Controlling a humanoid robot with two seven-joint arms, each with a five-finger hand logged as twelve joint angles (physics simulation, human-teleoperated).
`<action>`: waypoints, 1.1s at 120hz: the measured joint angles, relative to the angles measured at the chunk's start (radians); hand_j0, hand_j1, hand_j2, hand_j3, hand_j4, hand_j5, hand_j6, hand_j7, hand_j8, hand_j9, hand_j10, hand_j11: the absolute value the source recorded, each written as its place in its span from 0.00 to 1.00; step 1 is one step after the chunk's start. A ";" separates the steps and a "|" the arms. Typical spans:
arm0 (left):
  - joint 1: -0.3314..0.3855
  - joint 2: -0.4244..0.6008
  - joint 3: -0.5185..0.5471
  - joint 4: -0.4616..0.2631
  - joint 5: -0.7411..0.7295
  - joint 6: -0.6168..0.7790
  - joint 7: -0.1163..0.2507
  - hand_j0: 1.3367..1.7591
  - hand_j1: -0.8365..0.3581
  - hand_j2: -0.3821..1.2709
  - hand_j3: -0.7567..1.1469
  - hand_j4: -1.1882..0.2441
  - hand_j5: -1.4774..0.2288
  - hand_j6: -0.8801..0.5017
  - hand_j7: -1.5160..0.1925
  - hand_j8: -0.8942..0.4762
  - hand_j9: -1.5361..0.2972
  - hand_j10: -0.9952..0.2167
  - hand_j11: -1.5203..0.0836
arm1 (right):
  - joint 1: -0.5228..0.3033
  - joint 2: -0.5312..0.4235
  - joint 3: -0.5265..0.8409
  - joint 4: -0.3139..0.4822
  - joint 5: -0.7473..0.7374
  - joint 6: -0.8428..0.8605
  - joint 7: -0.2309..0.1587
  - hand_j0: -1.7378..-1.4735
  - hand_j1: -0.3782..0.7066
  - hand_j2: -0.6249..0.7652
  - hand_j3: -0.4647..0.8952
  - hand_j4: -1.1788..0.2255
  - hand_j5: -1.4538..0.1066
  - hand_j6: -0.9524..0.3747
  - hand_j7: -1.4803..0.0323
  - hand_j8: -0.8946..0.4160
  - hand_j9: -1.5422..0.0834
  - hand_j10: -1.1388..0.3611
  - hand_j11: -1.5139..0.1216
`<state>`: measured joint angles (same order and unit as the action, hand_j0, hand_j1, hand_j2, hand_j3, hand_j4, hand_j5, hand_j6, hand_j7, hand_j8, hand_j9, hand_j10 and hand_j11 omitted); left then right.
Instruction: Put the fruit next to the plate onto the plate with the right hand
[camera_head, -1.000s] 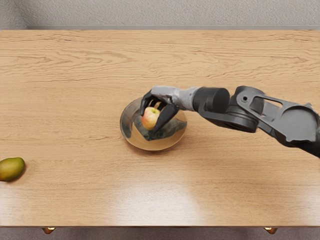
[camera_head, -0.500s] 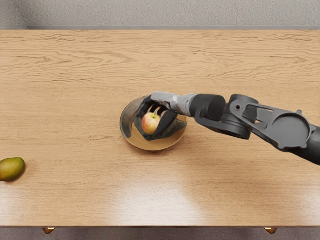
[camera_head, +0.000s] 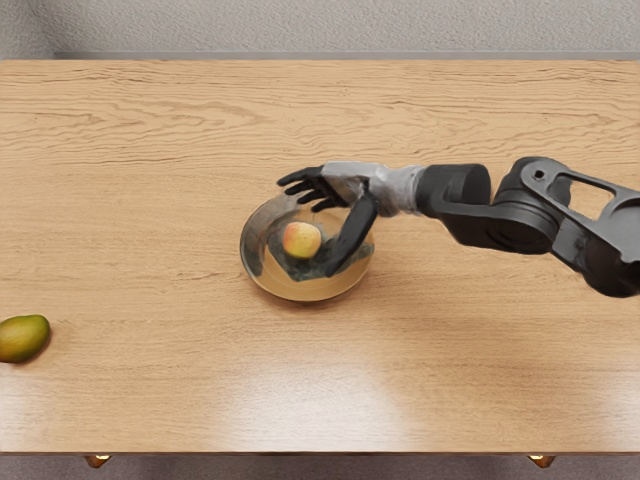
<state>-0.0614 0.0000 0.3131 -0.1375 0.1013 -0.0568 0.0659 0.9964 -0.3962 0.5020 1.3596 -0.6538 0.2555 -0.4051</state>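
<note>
Resting on the plate (camera_head: 262, 281), apple (camera_head: 301, 240) beneath the splayed right hand (camera_head: 341, 195)

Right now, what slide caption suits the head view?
Right hand open above the plate, apple resting on it; a mango lies far left.

The small round fruit (camera_head: 301, 240) is red blushing into yellow, and the round glossy metal plate (camera_head: 290, 288) is silvery brown with dark reflections. The right hand (camera_head: 338, 200) has black fingers and a pale grey back, on a dark grey arm (camera_head: 520, 210). The wooden table (camera_head: 150, 150) is light tan with wavy darker grain, and the oval fruit (camera_head: 22, 337) is green shading to yellow-orange.
</note>
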 joint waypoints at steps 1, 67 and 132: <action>0.000 0.000 0.000 0.000 0.000 0.000 0.000 0.76 0.75 0.26 0.40 0.66 0.68 0.46 0.70 0.47 0.66 0.62 0.75 | 0.000 -0.006 0.005 0.001 0.015 0.011 0.000 0.30 0.16 0.44 0.34 0.75 0.82 0.63 0.87 0.59 0.85 0.68 0.82; 0.000 0.000 0.000 0.000 0.000 0.000 0.000 0.76 0.75 0.26 0.40 0.66 0.68 0.46 0.70 0.47 0.66 0.62 0.75 | -0.084 -0.438 0.063 -0.026 0.753 0.353 0.000 0.30 0.08 0.44 0.34 0.81 0.89 0.68 0.94 0.65 0.91 0.73 0.89; 0.000 0.000 0.000 0.000 0.000 0.000 0.000 0.76 0.75 0.26 0.40 0.66 0.68 0.46 0.70 0.47 0.66 0.62 0.75 | -0.131 -0.579 0.062 -0.045 0.841 0.356 -0.001 0.30 0.07 0.44 0.34 0.81 0.90 0.69 0.95 0.66 0.92 0.74 0.90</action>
<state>-0.0613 0.0000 0.3129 -0.1378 0.1014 -0.0568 0.0659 0.8656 -0.9756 0.5636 1.3141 0.1877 0.6114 -0.4064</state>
